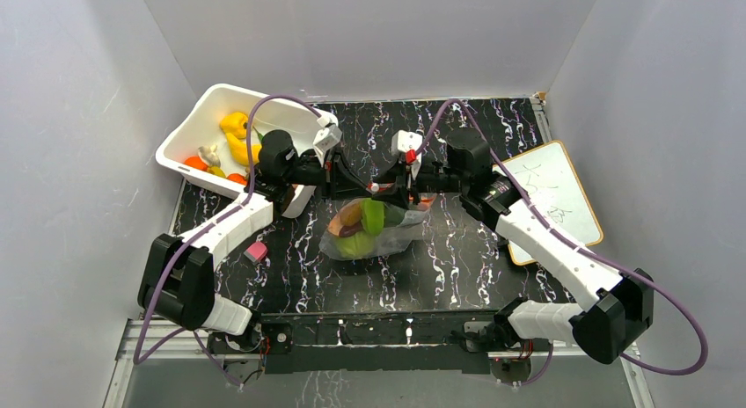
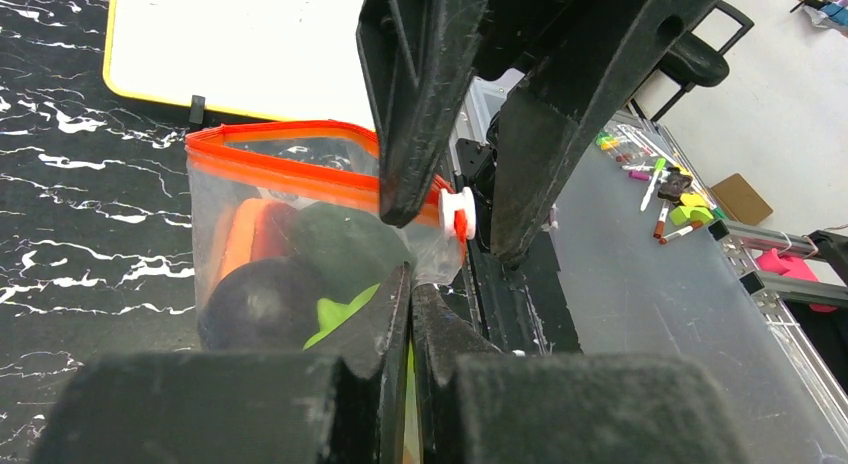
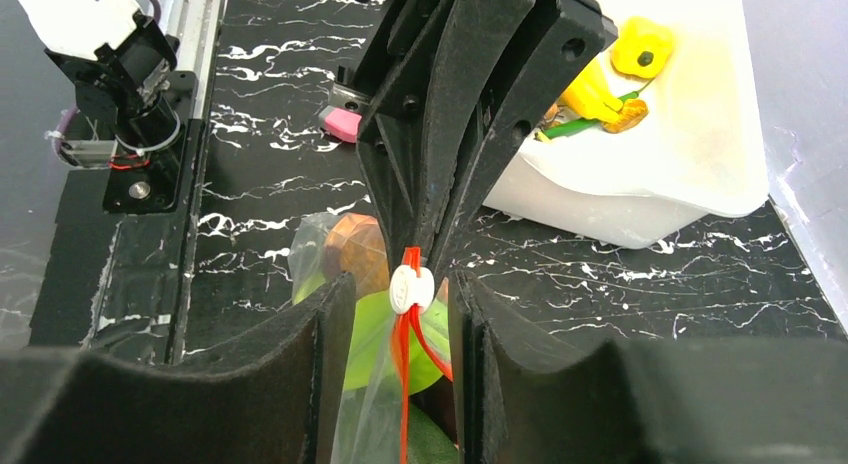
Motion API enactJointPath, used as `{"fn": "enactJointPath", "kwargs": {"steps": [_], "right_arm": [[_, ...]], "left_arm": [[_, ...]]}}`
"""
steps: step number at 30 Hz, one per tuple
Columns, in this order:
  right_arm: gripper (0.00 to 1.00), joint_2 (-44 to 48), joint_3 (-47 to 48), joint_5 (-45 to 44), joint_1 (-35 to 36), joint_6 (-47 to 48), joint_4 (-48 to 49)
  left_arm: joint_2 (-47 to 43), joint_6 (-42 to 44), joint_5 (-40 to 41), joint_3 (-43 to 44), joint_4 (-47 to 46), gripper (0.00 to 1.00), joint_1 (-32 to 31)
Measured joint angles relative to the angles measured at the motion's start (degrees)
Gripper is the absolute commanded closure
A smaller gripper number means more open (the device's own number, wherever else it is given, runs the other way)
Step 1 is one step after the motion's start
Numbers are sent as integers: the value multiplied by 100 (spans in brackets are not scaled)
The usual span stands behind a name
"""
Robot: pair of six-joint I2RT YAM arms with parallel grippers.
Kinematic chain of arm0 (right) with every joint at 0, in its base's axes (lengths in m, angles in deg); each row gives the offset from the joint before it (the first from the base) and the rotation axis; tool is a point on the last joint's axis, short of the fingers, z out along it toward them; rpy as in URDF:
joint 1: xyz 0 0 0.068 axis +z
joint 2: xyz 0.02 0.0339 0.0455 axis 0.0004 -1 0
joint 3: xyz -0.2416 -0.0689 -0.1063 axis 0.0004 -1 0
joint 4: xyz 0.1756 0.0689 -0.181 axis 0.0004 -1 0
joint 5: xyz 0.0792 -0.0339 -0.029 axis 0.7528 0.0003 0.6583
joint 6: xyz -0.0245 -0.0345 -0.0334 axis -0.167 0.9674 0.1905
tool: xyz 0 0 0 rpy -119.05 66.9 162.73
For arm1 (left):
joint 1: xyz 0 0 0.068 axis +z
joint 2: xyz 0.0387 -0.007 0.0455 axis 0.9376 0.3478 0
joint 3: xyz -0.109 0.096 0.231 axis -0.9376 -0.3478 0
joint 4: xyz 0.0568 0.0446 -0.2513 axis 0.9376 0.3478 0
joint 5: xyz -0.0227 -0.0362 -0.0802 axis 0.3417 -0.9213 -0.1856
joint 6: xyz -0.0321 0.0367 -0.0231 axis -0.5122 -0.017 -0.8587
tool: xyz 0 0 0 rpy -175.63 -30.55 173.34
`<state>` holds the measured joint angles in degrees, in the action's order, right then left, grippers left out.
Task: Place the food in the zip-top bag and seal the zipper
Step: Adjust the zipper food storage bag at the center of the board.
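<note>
The zip-top bag [image 1: 398,237] is lying mid-scene on the bench [image 1: 457,267], holding green, orange and dark food [image 1: 356,241]. Its zipper [image 2: 290,179] is gaping, so sealing is remaining. The left fingers [image 2: 370,329], pressed together, are pinching the zipper's end. The right fingers [image 3: 320,364] are standing spread around the white slider [image 3: 411,287]. Far left, the white bin [image 1: 208,98] is holding yellow and orange pieces [image 1: 236,134].

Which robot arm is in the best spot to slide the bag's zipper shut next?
Right, probably: the right end effector straddles the white slider on the zipper, while the left end effector is pinched shut on the zip-top bag, holding it.
</note>
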<state>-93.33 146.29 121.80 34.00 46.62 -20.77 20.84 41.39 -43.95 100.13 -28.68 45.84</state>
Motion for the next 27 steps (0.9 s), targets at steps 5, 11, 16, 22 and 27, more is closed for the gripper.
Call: {"fn": "enactJointPath", "kwargs": {"steps": [5,11,16,22,27], "right_arm": [[95,-2,0,46,0,-153,160],[98,-17,31,37,0,-289,98],[94,-28,44,-4,-2,-282,-90],[87,-140,177,48,-35,-308,-223],[81,-181,236,39,-42,-278,-433]], "left_arm": [[-17,160,20,-2,179,100,0],[-282,249,68,-157,140,100,0],[-518,177,175,-439,-181,100,-2],[-518,-15,195,-455,-415,100,-4],[-516,-50,188,-455,-483,100,-4]]}}
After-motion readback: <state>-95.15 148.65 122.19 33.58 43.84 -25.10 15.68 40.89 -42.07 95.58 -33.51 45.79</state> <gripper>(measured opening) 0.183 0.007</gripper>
